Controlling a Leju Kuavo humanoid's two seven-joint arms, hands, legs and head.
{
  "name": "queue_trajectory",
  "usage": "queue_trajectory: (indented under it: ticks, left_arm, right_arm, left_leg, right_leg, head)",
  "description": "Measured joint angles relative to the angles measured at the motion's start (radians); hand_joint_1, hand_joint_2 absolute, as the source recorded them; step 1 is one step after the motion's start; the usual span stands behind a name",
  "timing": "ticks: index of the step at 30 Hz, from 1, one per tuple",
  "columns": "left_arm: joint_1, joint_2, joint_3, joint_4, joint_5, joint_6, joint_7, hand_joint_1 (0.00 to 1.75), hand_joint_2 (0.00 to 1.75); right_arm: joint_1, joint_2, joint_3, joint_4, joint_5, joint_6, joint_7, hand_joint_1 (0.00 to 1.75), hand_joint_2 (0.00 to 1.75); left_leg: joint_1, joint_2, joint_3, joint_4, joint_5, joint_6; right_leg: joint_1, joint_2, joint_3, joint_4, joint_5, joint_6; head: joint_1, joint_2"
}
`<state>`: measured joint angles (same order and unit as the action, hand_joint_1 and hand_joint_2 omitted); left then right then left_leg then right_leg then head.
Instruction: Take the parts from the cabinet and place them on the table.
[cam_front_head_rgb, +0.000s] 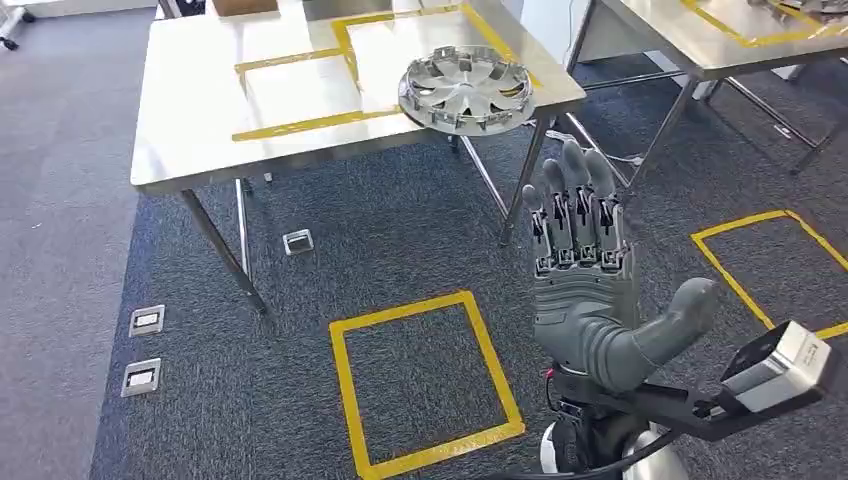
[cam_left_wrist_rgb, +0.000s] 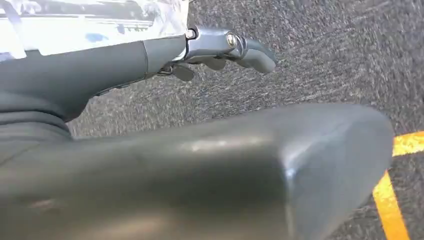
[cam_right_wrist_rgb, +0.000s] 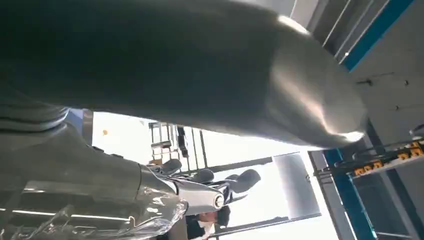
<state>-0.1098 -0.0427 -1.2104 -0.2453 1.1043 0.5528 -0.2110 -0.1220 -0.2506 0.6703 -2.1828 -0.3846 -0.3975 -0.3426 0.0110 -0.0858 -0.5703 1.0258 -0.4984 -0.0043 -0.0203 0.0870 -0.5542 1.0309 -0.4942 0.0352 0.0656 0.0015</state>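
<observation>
Hubcap (cam_front_head_rgb: 466, 89): on steel table (cam_front_head_rgb: 200, 130), overhanging its near edge; thin plastic, prob. light, slick. You'd grip the rim.
Right hand (cam_front_head_rgb: 590, 290): fingers apart, holding nothing, below hubcap.
Left hand (cam_left_wrist_rgb: 215, 50): open, holding nothing.

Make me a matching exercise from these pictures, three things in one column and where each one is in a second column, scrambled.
Things:
1. wheel cover
2. right hand
3. yellow tape square

Places or states:
A. raised over the carpet, fingers straight, holding nothing
B. on the grey carpet in front of the table
C. at the table's near right corner, overhanging the edge

Pairs: 1-C, 2-A, 3-B
</observation>
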Motion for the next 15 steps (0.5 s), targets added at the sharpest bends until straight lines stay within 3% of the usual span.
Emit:
queue_trajectory:
  ticks: [3,4,5,6,8,9,10,11,13,14,15]
  left_arm:
    - [0.005,0.0,0.0,0.0,0.002,0.0,0.001,0.0,0.0]
    - [0.006,0.001,0.0,0.0,0.004,0.0,0.003,0.0,0.0]
    - [0.006,0.001,0.001,0.0,0.006,-0.001,0.005,0.0,0.0]
    - [0.003,0.001,0.001,0.0,0.007,-0.003,0.008,0.0,0.0]
    - [-0.001,0.001,0.001,0.0,0.006,-0.007,0.018,0.0,0.0]
    - [-0.001,0.001,0.0,0.0,0.003,-0.01,0.025,0.0,0.0]
    - [0.0,0.001,0.0,0.0,-0.002,-0.011,0.032,0.0,0.0]
    - [0.002,0.001,0.0,0.0,-0.009,-0.013,0.039,0.0,0.0]
    - [0.001,0.001,-0.001,0.0,-0.018,-0.013,0.044,0.0,0.0]
    - [0.0,0.001,-0.001,0.0,-0.018,-0.013,0.045,0.0,0.0]
    - [-0.003,0.001,-0.001,0.0,-0.02,-0.013,0.048,0.0,0.0]
  right_arm:
    - [0.008,-0.005,-0.01,-0.001,0.073,-0.05,0.062,0.0,0.0]
    - [0.007,-0.006,-0.013,0.0,0.139,-0.084,0.119,0.0,0.0]
    - [0.006,-0.008,-0.014,0.005,0.214,-0.117,0.199,0.0,0.0]
    - [0.006,-0.013,-0.014,0.022,0.296,-0.152,0.3,0.0,0.0]
    - [0.007,-0.02,-0.014,0.096,0.41,-0.201,0.479,0.0,0.0]
    - [0.009,-0.023,-0.013,0.146,0.438,-0.207,0.545,0.0,0.0]
    - [0.01,-0.023,-0.011,0.202,0.453,-0.207,0.59,0.0,0.0]
    - [0.011,-0.023,-0.01,0.263,0.454,-0.209,0.625,0.0,0.0]
    - [0.014,-0.023,-0.003,0.4,0.417,-0.215,0.614,0.0,0.0]
    - [0.015,-0.023,-0.001,0.443,0.407,-0.215,0.597,0.0,0.0]
    - [0.015,-0.023,0.002,0.498,0.398,-0.217,0.577,0.0,0.0]
  left_leg:
    - [0.01,-0.029,-0.017,-0.007,0.015,-0.022]
    - [0.008,-0.032,-0.019,-0.005,0.011,-0.028]
    - [0.004,0.013,-0.024,0.007,-0.003,-0.031]
    - [0.003,0.045,-0.044,0.051,-0.035,-0.034]
    - [0.004,0.066,-0.11,0.202,-0.106,-0.037]
    - [0.004,0.067,-0.136,0.262,-0.125,-0.038]
    - [0.004,0.067,-0.142,0.277,-0.122,-0.037]
    - [0.003,0.067,-0.128,0.252,-0.097,-0.035]
    - [0.0,0.086,-0.041,0.087,-0.009,-0.026]
    - [-0.004,0.107,-0.008,0.024,0.013,-0.02]
    - [-0.021,0.155,0.005,-0.01,-0.006,-0.009]
  right_leg:
    - [0.009,-0.029,-0.006,-0.004,-0.005,-0.019]
    - [0.001,-0.044,-0.004,-0.014,0.001,-0.029]
    - [0.001,-0.058,-0.002,-0.018,0.003,-0.034]
    - [0.002,-0.071,-0.002,-0.019,0.004,-0.041]
    - [0.007,-0.103,-0.003,-0.019,0.003,-0.047]
    - [0.009,-0.119,-0.004,-0.018,0.002,-0.048]
    - [0.01,-0.132,-0.005,-0.018,0.002,-0.048]
    - [0.012,-0.146,-0.005,-0.018,0.002,-0.048]
    - [0.014,-0.175,-0.003,-0.018,0.001,-0.047]
    - [0.015,-0.186,-0.002,-0.017,-0.001,-0.044]
    - [0.021,-0.201,-0.003,-0.018,-0.002,-0.038]
  head:
    - [0.001,0.0]
    - [0.0,0.0]
    - [-0.002,0.0]
    - [-0.012,0.0]
    - [-0.014,0.0]
    - [-0.015,0.0]
    - [-0.015,0.0]
    - [-0.016,0.0]
    - [-0.018,0.0]
    - [-0.017,0.0]
    - [-0.016,0.0]
